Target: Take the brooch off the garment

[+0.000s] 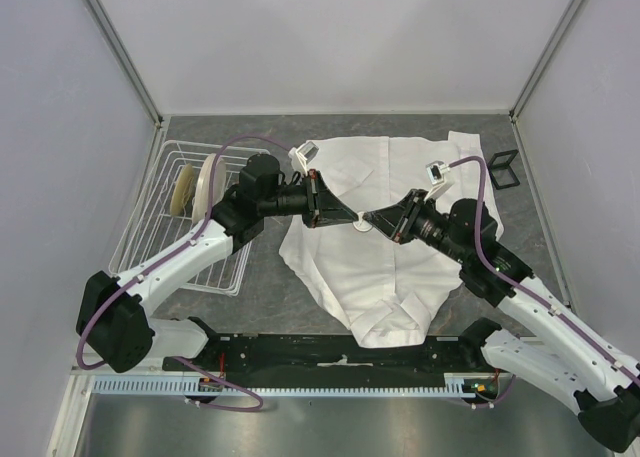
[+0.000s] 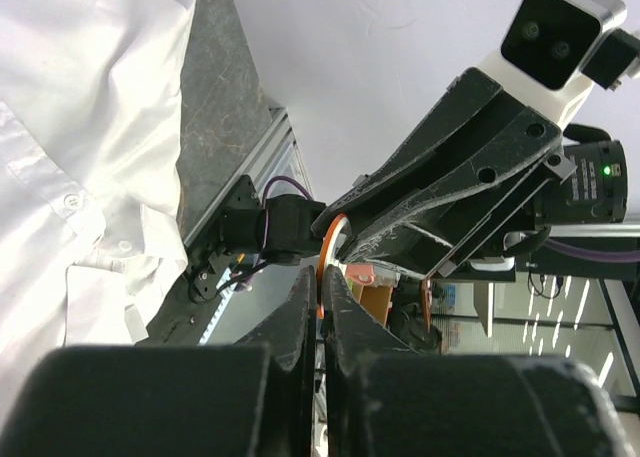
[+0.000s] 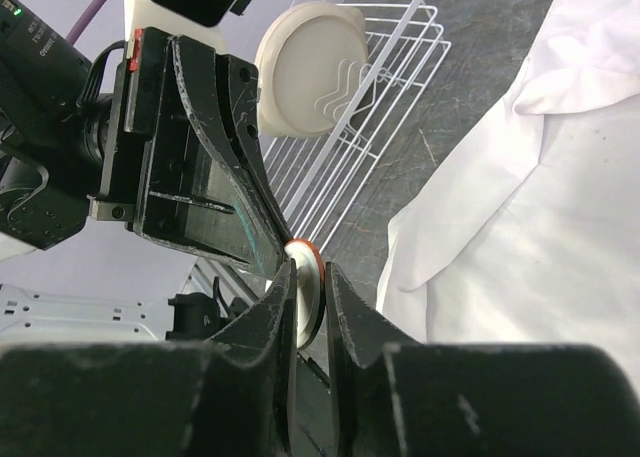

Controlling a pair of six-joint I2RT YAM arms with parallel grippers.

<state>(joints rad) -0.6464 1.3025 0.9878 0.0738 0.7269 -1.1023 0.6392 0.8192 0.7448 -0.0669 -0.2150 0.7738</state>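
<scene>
From above, the brooch (image 1: 362, 225) is visible as a small white disc, wedged where the left end effector (image 1: 352, 220) meets the right end effector (image 1: 372, 221). The right wrist view gives only a sliver of its pale face and orange rim between blurred fingers (image 3: 365, 322); the left wrist view, only the rim. The left arm (image 1: 190, 252) hides part of the plates (image 1: 203, 182), both arms cover the shirt (image 1: 380, 277) middle, and the right arm (image 1: 540, 307) runs off the corner

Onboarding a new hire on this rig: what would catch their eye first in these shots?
The left end effector and right end effector meet tip to tip above the white shirt, both pinched on one small orange-rimmed brooch. Off to the left sits a wire rack holding cream plates.
</scene>
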